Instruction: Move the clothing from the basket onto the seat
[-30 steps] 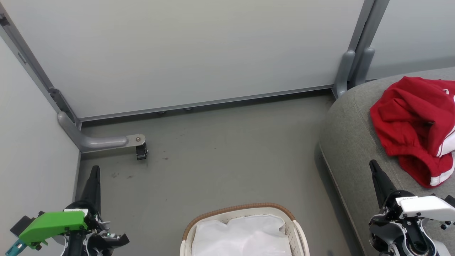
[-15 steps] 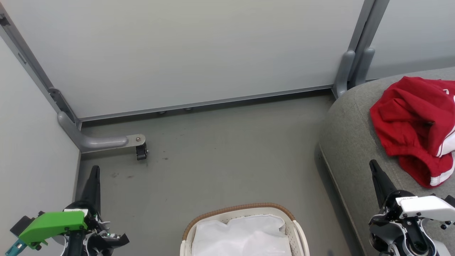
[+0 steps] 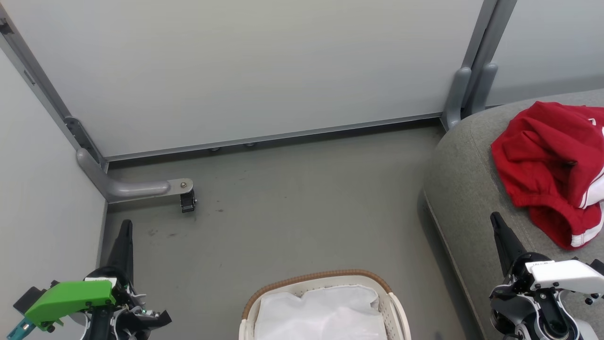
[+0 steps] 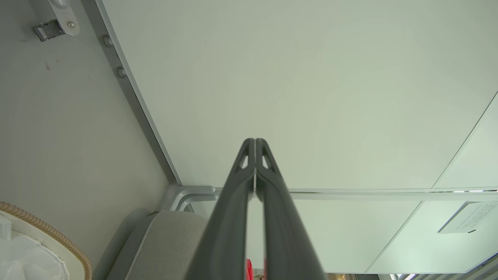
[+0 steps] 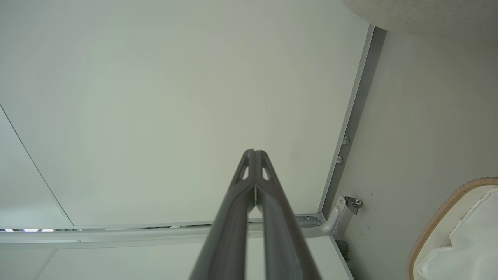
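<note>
Red clothing (image 3: 552, 165) lies on the grey seat (image 3: 462, 189); the basket (image 3: 321, 276) shows white lining. Left gripper (image 3: 126, 224) and right gripper (image 3: 494, 218) are pinched closed and empty. Best check the basket's unseen near end.

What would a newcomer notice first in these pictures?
The bright red soft garments with white stripes lie heaped on the large grey woven-fabric seat cushion at the right of the head view. Next come the oval white plastic basket with a tan rim at bottom centre, white lining inside, and the left hand with its bright green cover at lower left.
</note>
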